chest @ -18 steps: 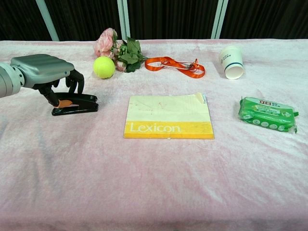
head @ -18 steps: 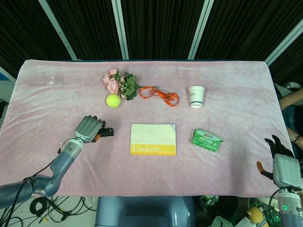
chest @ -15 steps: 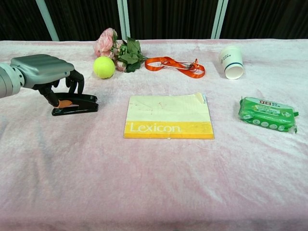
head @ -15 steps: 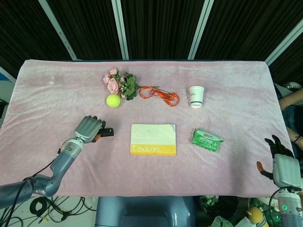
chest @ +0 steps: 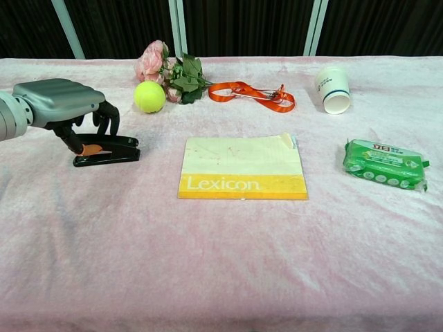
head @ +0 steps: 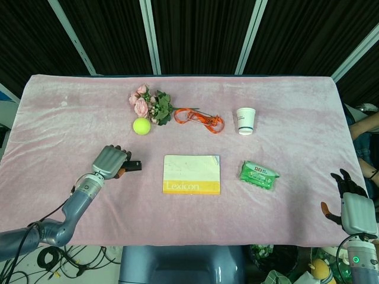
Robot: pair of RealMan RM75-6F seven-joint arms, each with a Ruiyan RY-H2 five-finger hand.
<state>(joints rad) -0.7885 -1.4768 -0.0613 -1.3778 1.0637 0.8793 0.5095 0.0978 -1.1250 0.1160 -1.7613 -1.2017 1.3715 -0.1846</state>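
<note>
My left hand (head: pixel 111 161) (chest: pixel 62 104) lies on the left side of the pink cloth, its fingers curled down around the near end of a black stapler (head: pixel 133 165) (chest: pixel 111 151). The stapler rests on the cloth. My right hand (head: pixel 354 210) hovers off the table's near right corner, fingers spread and holding nothing; the chest view does not show it.
A yellow Lexicon notebook (head: pixel 191 174) (chest: pixel 242 168) lies mid-table, with a green wipes pack (head: pixel 259 175) (chest: pixel 384 164) to its right. Further back are a tennis ball (chest: pixel 149 96), pink flowers (chest: pixel 166 69), an orange lanyard (chest: pixel 252 93) and a paper cup (chest: pixel 333 90).
The left hand and the stapler have shifted very slightly to the left. The right hand has not moved.
</note>
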